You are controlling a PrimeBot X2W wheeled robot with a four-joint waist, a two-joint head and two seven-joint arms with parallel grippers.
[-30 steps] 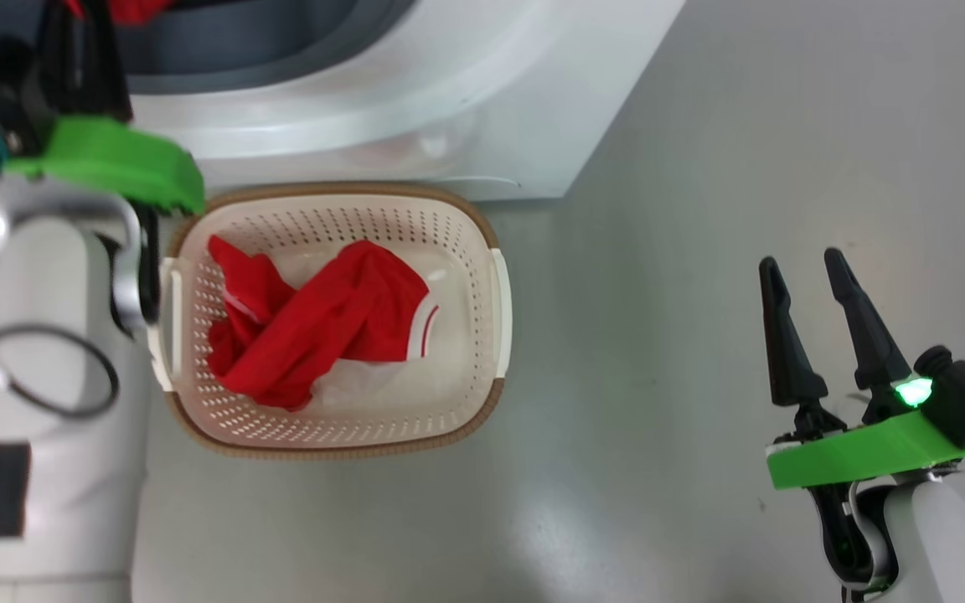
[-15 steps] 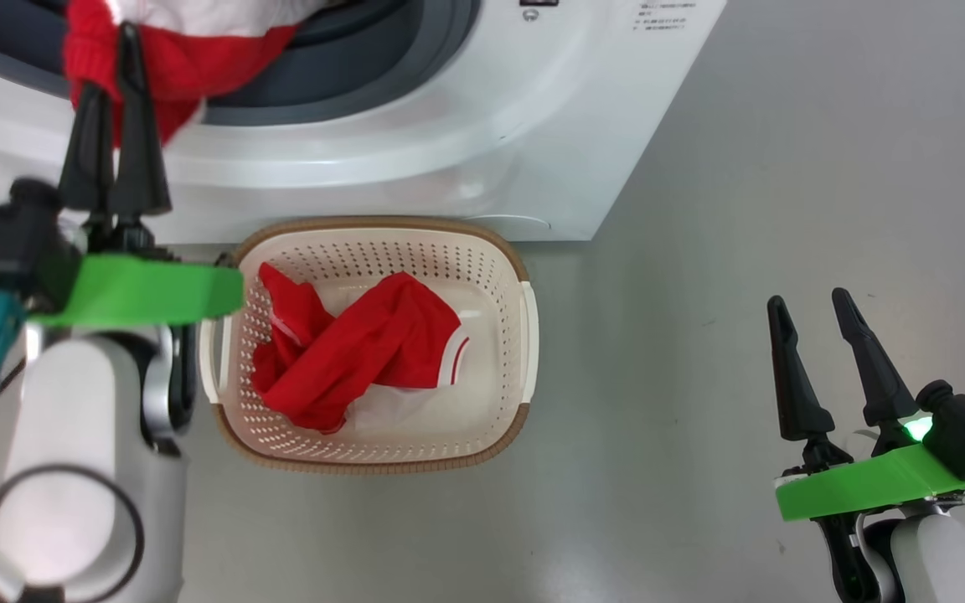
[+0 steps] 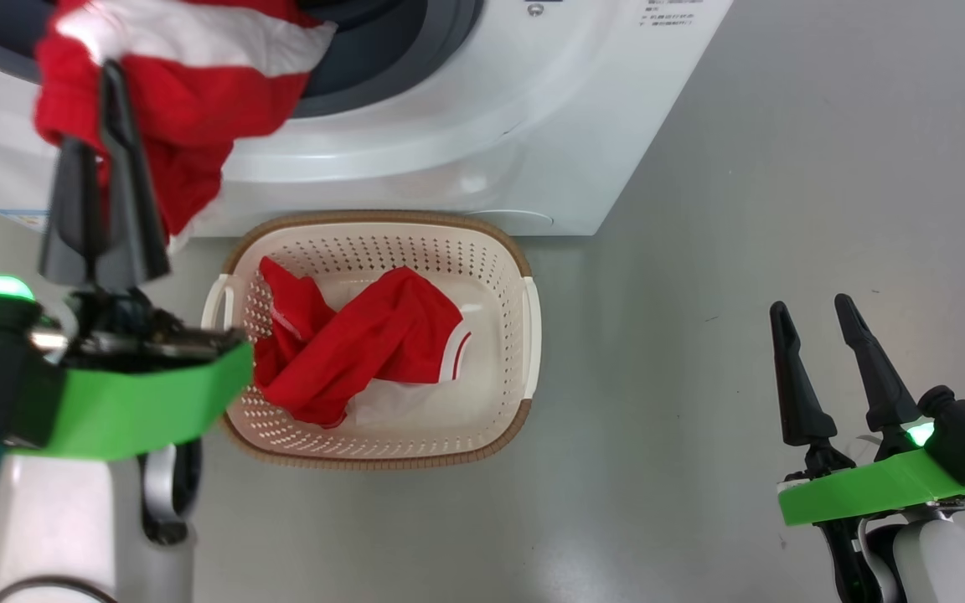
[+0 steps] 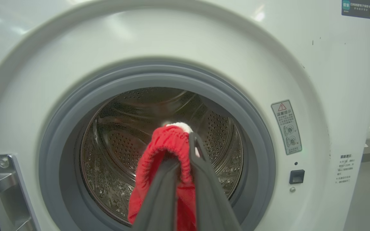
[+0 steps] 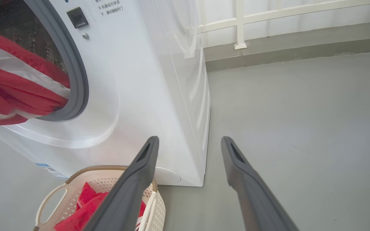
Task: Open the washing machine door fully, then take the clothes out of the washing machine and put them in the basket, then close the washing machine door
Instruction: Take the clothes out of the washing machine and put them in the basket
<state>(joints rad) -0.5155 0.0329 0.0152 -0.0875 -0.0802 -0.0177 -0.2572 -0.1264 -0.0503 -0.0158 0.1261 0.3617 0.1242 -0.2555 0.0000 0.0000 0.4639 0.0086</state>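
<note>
My left gripper [image 3: 105, 109] is shut on a red garment with white panels [image 3: 189, 92], one of the clothes, which hangs out of the washing machine [image 3: 499, 126] in front of its opening. In the left wrist view the fingers [image 4: 204, 179] pinch red cloth [image 4: 165, 147] before the steel drum [image 4: 120, 134]. Another red garment [image 3: 357, 352] lies in the cream basket [image 3: 382, 224] on the floor below the machine. My right gripper [image 3: 809, 308] stands open and empty far to the right, also the right gripper [image 5: 189, 139]. The washing machine door is out of view.
A metal hinge bracket [image 4: 2, 183] sits left of the opening. The grey rubber ring [image 5: 75, 73] frames the held garment [image 5: 18, 89]. The basket's rim [image 5: 108, 168] is near the machine's front. Grey floor [image 3: 742, 209] stretches right of the machine, with a wall base [image 5: 284, 45] beyond.
The head camera has shifted. My left gripper has drawn back from the drum toward me, pulling the red and white garment out over the opening's lip. The right gripper has stayed put.
</note>
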